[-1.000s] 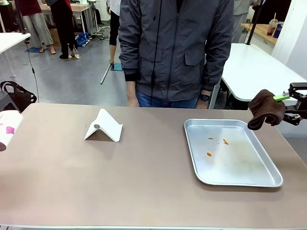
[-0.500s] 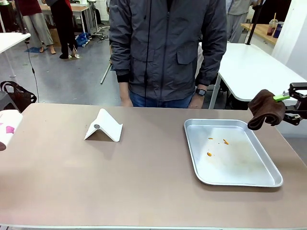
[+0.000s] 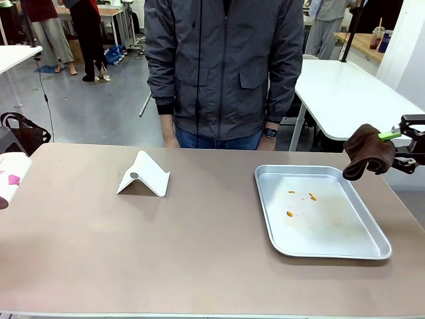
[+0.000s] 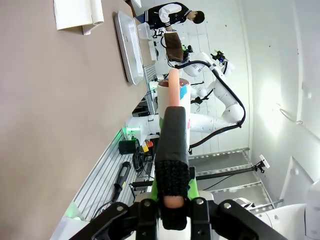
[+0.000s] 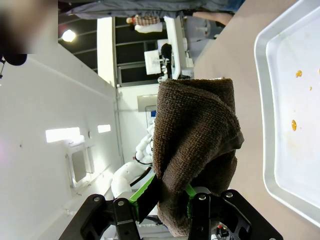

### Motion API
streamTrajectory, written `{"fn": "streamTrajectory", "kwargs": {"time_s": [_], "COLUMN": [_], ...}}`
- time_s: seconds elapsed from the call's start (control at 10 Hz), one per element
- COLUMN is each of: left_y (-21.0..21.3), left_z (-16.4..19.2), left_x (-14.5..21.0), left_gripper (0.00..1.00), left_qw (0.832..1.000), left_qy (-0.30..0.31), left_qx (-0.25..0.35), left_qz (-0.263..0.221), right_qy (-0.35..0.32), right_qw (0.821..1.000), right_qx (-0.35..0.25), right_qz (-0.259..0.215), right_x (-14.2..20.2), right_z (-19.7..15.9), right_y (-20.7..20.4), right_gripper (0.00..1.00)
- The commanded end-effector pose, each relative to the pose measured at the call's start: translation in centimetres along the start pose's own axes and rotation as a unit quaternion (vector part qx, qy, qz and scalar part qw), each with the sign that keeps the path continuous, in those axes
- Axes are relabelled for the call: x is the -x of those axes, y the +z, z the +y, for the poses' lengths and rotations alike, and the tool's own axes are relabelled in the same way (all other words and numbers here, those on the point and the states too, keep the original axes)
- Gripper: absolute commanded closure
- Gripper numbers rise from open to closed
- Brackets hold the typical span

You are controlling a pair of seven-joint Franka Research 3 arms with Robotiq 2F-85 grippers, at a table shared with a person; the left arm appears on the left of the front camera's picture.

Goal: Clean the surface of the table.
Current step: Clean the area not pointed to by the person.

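Note:
The brownish table (image 3: 199, 246) carries a silver tray (image 3: 265, 199) at the right, with small orange crumbs (image 3: 290, 213) in it. My right gripper (image 3: 390, 147) hovers past the tray's far right corner, shut on a folded brown cloth (image 3: 366, 151). In the right wrist view the cloth (image 5: 195, 135) hangs over the gripper (image 5: 172, 195) and hides its fingertips, with the tray (image 5: 300, 165) and table (image 5: 235, 45) beyond. At the left edge a white container with pink marks (image 3: 10, 178) hangs over the table. My left gripper (image 4: 172, 120) is shut on that container (image 4: 172, 97) beside the table (image 4: 50, 100).
A white folded stand (image 3: 143, 174) sits left of centre toward the far side, and the left wrist view shows the stand (image 4: 75, 12) too. A person in a grey jacket (image 3: 222, 66) stands at the far edge, hands down. A white table (image 3: 345, 93) stands behind at the right.
The person at the far edge has shifted a little to the left. Both arms and what they hold have stayed still.

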State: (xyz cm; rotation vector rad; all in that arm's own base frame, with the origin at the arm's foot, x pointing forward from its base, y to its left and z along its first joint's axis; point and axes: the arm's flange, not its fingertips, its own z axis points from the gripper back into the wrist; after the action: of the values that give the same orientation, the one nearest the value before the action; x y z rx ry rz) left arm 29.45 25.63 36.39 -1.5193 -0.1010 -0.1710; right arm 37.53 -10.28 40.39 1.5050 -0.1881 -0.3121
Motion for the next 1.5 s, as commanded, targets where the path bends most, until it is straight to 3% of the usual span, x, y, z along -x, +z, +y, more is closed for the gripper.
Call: {"fn": "streamTrajectory", "kwargs": {"time_s": [0.0, 0.2, 0.3, 0.6, 0.8, 1.0, 1.2, 1.4], "left_y": [0.0, 0.0, 0.0, 0.0, 0.0, 0.0, 0.0, 0.0], "left_z": [-0.5, -0.5, -0.5, -0.5, -0.5, -0.5, -0.5, -0.5], "left_x": [-0.2, -0.2, -0.2, -0.2, -0.2, -0.2, -0.2, -0.2], "left_gripper": [0.78, 0.78, 0.78, 0.78, 0.78, 0.78, 0.78, 0.78], "left_qw": [1.0, 1.0, 1.0, 1.0, 1.0, 1.0, 1.0, 1.0], "left_qy": [0.003, 0.003, 0.003, 0.003, 0.003, 0.003, 0.003, 0.003], "left_qx": [0.003, 0.003, 0.003, 0.003, 0.003, 0.003, 0.003, 0.003], "left_qz": [-0.006, -0.006, -0.006, -0.006, -0.006, -0.006, -0.006, -0.006], "right_qy": [0.004, 0.004, 0.0, 0.056, 0.085, 0.101, 0.114, 0.116], "right_qw": [1.0, 1.0, 1.0, 0.986, 0.961, 0.926, 0.893, 0.881], "right_qx": [-0.006, -0.006, 0.0, 0.141, 0.231, 0.332, 0.414, 0.44], "right_qz": [0.003, 0.003, 0.0, 0.068, 0.123, 0.147, 0.134, 0.127], "right_x": [0.2, 0.2, 0.0, -1.1, -3.2, -4.9, -6.4, -7.7], "right_z": [0.4, 0.4, 0.0, 1.5, 2.5, 2.9, 2.8, 1.9], "right_y": [0.2, 0.2, 0.0, -3.8, -5.7, -7.5, -9.1, -9.8], "right_gripper": [1.0, 1.0, 0.83, 0.83, 0.83, 0.83, 0.83, 0.83]}}
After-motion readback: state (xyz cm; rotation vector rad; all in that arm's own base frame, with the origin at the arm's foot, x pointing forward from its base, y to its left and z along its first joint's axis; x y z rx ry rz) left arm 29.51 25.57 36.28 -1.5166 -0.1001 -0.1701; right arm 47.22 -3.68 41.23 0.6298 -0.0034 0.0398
